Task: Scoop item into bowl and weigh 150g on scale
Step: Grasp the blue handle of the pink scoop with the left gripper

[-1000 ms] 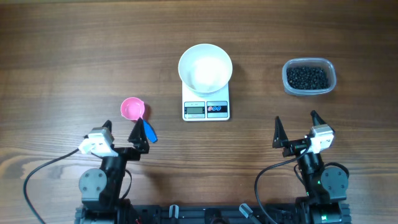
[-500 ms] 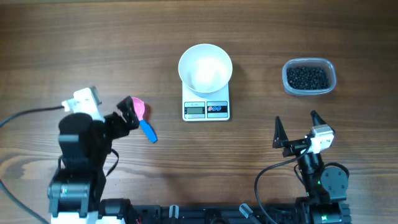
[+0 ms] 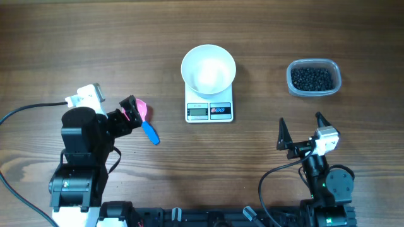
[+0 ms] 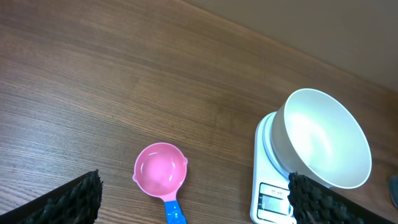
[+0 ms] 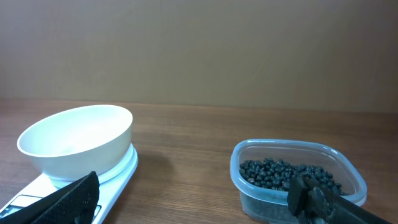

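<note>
The left gripper [image 3: 129, 110], wide open and empty, has swung forward over the pink scoop [image 4: 160, 169]. The right gripper [image 3: 300, 119] stays parked, open, empty. The bowl [image 3: 208, 68] sits on the scale [image 3: 209, 111], with the black beads [image 3: 310, 78] in the tub [image 3: 334, 68] well apart.

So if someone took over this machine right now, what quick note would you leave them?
Left gripper: open, at the pink scoop, nothing gripped.
Right gripper: open, empty, clear of everything.
Things: the white bowl sits empty on the scale. The black beads are all in the clear tub, right of the scale. The scoop lies empty, left of the scale.
Done: nothing scooped yet.
Left: grasp the scoop, carry beads to the bowl until the scale shows the target weight.
</note>
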`<state>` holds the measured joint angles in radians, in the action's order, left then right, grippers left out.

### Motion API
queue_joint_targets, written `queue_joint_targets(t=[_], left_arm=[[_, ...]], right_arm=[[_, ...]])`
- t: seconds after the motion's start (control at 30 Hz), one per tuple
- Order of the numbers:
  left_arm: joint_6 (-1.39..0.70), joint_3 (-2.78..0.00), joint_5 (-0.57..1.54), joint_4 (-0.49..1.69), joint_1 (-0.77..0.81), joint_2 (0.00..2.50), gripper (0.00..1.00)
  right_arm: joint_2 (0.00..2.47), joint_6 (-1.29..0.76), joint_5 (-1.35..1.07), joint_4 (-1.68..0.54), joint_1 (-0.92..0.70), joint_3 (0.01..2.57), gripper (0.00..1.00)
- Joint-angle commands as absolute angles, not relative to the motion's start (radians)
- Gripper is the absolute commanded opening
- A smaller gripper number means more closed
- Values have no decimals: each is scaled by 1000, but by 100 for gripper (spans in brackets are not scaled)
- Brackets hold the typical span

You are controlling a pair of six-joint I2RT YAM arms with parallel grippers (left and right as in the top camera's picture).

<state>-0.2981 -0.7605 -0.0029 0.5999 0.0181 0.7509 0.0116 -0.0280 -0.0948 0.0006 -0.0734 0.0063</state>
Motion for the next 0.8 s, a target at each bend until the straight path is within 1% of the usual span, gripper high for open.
queue_joint_targets(t=[0.0, 0.13, 0.2, 0.27, 0.37, 0.4, 0.43, 0.5, 0.6, 0.77], left_arm=[[-300, -781, -9, 596, 22, 751, 100], [-300, -781, 7, 596, 22, 751, 100], [-300, -781, 120, 595, 22, 752, 100], [-300, -781, 168, 596, 22, 757, 100], [-307, -781, 113, 592, 22, 784, 100], [-363, -781, 75, 601, 22, 803, 100], [-480, -781, -2, 620, 22, 842, 100], [-573, -781, -52, 639, 22, 919, 100], [-592, -781, -62, 625, 22, 1079, 100], [-618, -781, -79, 537, 21, 1375, 100]], right_arm=[[7, -27, -78, 3, -72, 5, 100], [7, -27, -78, 3, -72, 5, 100], [7, -27, -78, 3, -72, 5, 100], [7, -27, -78, 3, -72, 5, 100], [7, -27, -78, 3, -72, 5, 100], [7, -27, -78, 3, -72, 5, 100], [7, -27, -78, 3, -72, 5, 100], [7, -26, -78, 3, -72, 5, 100], [7, -27, -78, 3, -72, 5, 100], [7, -27, -78, 3, -72, 5, 100]])
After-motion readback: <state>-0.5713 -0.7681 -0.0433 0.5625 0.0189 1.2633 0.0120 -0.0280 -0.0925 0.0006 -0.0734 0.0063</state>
